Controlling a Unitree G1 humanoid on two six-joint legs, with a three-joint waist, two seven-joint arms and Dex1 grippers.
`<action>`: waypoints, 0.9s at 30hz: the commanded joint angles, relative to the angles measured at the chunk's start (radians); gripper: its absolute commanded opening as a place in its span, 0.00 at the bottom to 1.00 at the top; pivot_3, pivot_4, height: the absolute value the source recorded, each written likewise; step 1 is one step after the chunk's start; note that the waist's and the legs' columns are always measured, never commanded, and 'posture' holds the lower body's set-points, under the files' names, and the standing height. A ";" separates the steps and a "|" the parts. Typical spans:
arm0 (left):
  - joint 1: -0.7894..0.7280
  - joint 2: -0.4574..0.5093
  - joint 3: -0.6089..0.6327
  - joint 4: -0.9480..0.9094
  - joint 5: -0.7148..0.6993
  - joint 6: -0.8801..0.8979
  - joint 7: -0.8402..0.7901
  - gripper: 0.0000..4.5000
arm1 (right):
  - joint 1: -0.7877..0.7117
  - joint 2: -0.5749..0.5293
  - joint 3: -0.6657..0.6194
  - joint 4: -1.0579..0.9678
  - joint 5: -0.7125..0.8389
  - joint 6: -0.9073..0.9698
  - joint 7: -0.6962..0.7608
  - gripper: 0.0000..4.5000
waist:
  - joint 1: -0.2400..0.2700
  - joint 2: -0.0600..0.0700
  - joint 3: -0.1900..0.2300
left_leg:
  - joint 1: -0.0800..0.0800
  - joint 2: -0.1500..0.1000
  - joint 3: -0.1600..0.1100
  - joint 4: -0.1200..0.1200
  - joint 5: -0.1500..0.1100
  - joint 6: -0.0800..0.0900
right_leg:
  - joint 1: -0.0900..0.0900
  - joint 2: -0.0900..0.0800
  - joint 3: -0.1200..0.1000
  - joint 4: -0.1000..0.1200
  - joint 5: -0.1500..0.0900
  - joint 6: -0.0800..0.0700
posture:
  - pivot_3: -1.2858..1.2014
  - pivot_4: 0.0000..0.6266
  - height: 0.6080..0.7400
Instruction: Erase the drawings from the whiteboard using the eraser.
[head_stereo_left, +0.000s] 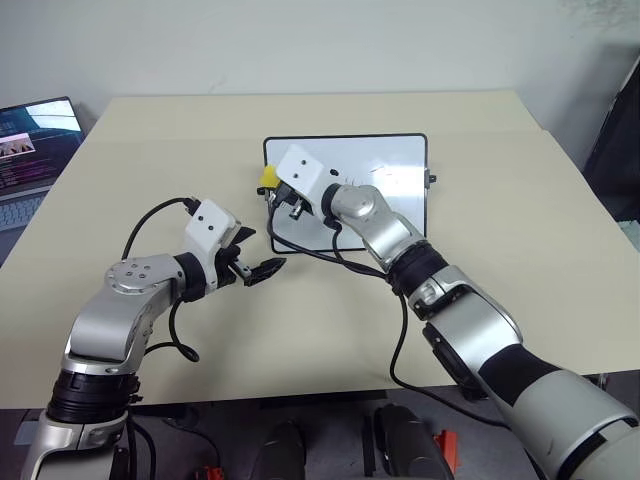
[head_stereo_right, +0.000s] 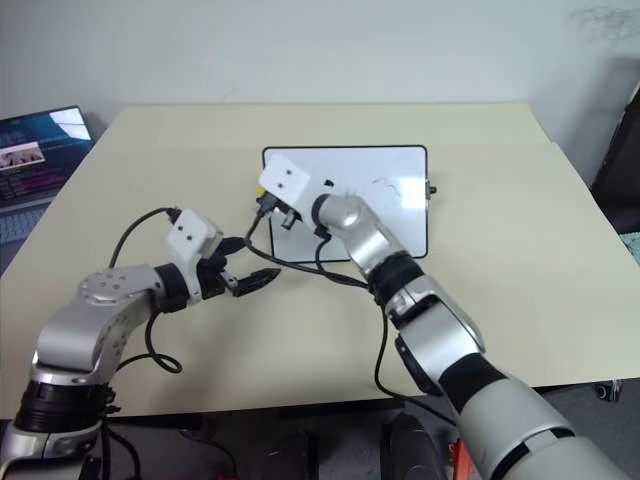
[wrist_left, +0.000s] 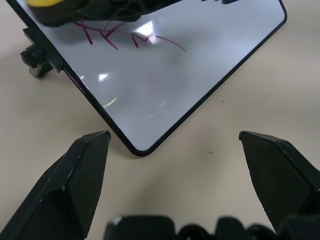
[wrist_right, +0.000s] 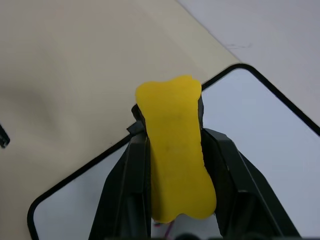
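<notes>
The whiteboard (head_stereo_left: 400, 155) lies flat on the beige table, ahead of me. Thin red drawings (head_stereo_right: 386, 185) cross its right half, and the left wrist view shows more red strokes (wrist_left: 102, 32). My right gripper (head_stereo_left: 272, 190) reaches over the board's left edge, shut on the yellow eraser (wrist_right: 175, 145), which stands pinched between the two black fingers. The eraser (head_stereo_left: 267, 177) sits over the board's left rim. My left gripper (head_stereo_left: 262, 268) hovers open and holds nothing, just short of the board's near left corner (wrist_left: 140, 150).
An open laptop (head_stereo_left: 35, 140) sits at the table's far left edge. A small black knob (head_stereo_left: 431, 179) sticks out of the board's right side. Black cables loop from both wrists over the table (head_stereo_left: 330, 330), whose front edge runs close to me.
</notes>
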 joint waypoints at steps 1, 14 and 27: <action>-0.005 0.008 0.013 -0.037 -0.004 -0.002 0.003 1.00 | -0.051 0.018 -0.005 0.043 -0.030 -0.021 -0.028 0.26 | 0.000 0.000 0.000 | 0.000 0.000 0.000 0.000 0.000 0.000 | 0.000 0.000 0.000 0.000 0.000 0.000 | 0.52 0.24 1.00; 0.001 0.017 0.021 -0.033 -0.003 -0.014 -0.005 1.00 | -0.090 0.029 -0.022 0.140 -0.069 -0.027 -0.107 0.25 | 0.000 0.000 0.000 | 0.000 0.000 0.000 0.000 0.000 0.000 | 0.000 0.000 0.000 0.000 0.000 0.000 | 0.52 0.24 1.00; -0.021 0.016 0.017 -0.014 -0.001 -0.027 -0.017 1.00 | -0.022 0.006 0.014 0.189 -0.140 -0.004 -0.055 0.25 | 0.000 0.000 0.000 | 0.002 0.000 0.000 0.000 0.000 0.000 | 0.002 0.000 0.000 0.002 0.000 0.000 | 0.52 0.24 1.00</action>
